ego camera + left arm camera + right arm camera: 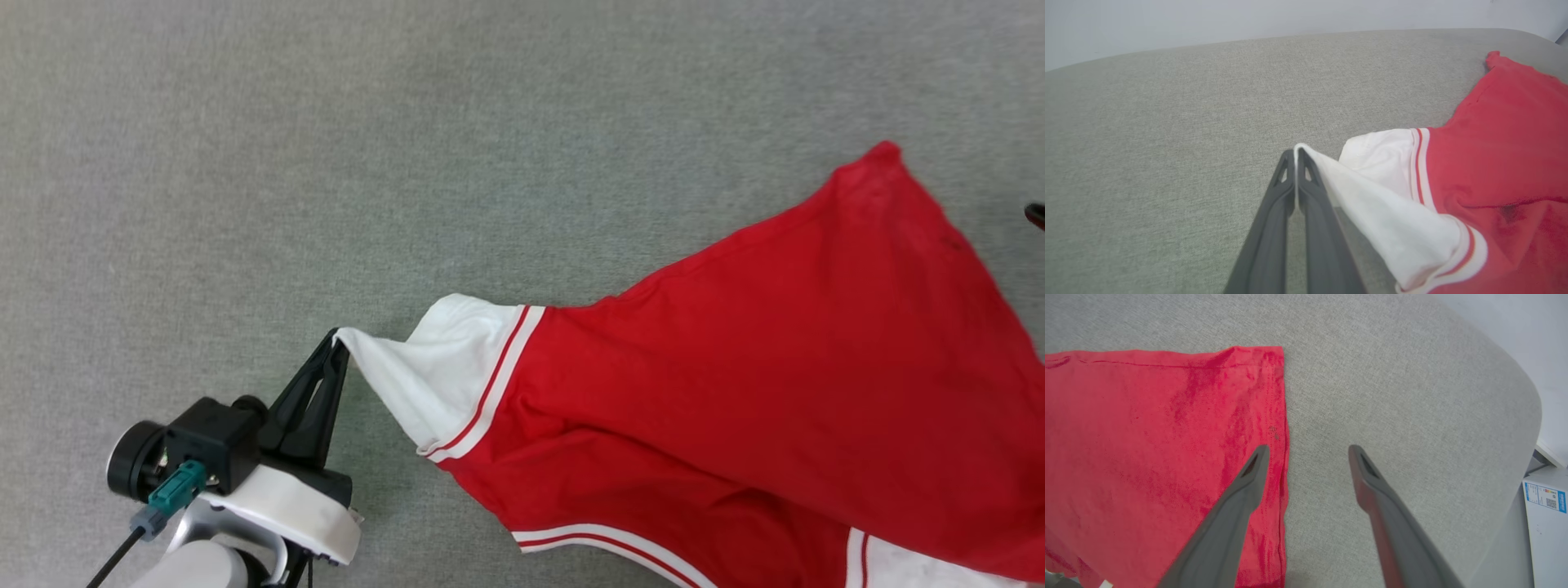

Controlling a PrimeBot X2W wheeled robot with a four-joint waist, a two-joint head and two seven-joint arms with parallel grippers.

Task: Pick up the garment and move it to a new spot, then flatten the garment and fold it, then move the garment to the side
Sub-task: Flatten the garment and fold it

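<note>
The red garment (784, 359) lies spread over the right half of the grey surface, its white sleeve (433, 367) with striped trim drawn out to the left. My left gripper (335, 339) is shut on the tip of that sleeve, which the left wrist view shows as white cloth (1372, 192) pinched at the fingertips (1295, 153). My right gripper (1308, 451) hangs open above the garment's red hem edge (1280, 428), one finger over the cloth and one over bare fabric. The lettering is hidden.
The grey padded surface (326, 163) stretches wide to the left and back. Its rounded edge (1531, 416) falls off at the right in the right wrist view, with a white box (1545, 522) standing below it.
</note>
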